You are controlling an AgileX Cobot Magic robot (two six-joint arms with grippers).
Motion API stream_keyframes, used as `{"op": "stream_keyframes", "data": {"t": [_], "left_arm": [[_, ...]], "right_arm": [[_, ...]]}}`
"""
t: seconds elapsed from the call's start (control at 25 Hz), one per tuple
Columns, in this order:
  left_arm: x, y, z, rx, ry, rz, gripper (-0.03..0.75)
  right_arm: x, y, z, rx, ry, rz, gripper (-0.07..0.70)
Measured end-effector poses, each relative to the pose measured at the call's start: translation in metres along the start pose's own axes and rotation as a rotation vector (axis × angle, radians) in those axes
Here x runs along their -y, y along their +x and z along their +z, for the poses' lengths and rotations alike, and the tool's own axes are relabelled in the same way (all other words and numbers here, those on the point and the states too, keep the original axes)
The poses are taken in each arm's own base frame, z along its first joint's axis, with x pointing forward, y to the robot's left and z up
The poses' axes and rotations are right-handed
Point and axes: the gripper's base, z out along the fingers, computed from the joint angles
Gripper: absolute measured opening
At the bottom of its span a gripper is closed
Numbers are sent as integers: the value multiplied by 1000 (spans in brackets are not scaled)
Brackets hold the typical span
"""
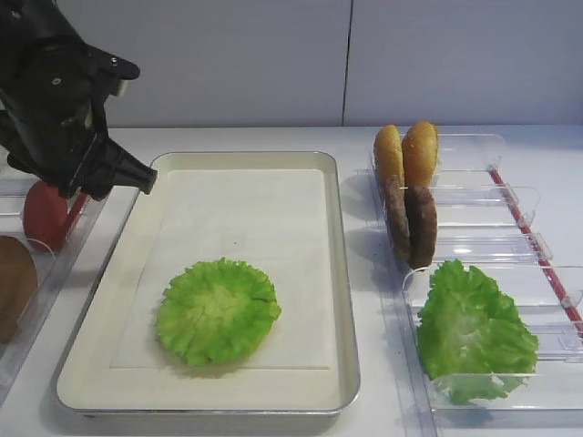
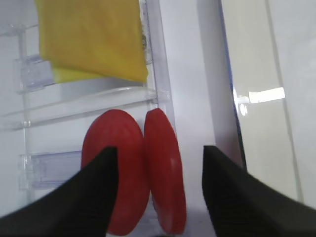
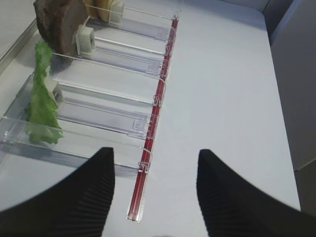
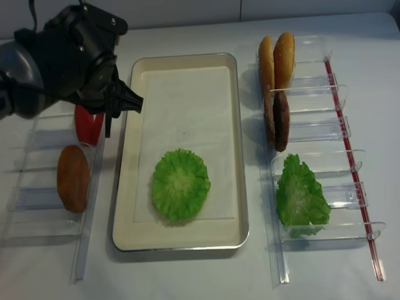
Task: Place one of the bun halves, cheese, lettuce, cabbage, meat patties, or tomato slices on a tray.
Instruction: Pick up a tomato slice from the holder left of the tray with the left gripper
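Your left gripper (image 2: 155, 190) hangs open, holding nothing, astride the upright tomato slices (image 2: 134, 170) in the left rack; one lettuce (image 1: 218, 310) lies on the tray (image 1: 342, 273); your right gripper (image 3: 155, 190) is open, empty.

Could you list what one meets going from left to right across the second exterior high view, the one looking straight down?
Bun half → tomato slices → tray → meat patties → red strip.

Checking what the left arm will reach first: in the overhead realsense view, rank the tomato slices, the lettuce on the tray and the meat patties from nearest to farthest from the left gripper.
1. tomato slices, under the left gripper, left rack.
2. lettuce, on the tray, centre.
3. meat patties, right rack.
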Motion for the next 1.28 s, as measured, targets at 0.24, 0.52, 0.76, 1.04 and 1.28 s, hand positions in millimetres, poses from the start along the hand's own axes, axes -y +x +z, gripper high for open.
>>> {"op": "stream_keyframes", "data": {"t": [0.24,0.52,0.76,1.04,1.28], "left_arm": [[5,2,12,-34,-16,22,377],[5,2,13,-35,-26,31,377],[5,2,13,-38,-29,25,294],[5,2,13,-38,-29,25,137],[4,3,13,-44,-33,25,69]], "right_arm": [[0,0,0,0,0,0,396],[0,0,0,0,0,0,396],[0,0,0,0,0,0,396],[0,0,0,0,0,0,396],[0,0,0,0,0,0,396]]}}
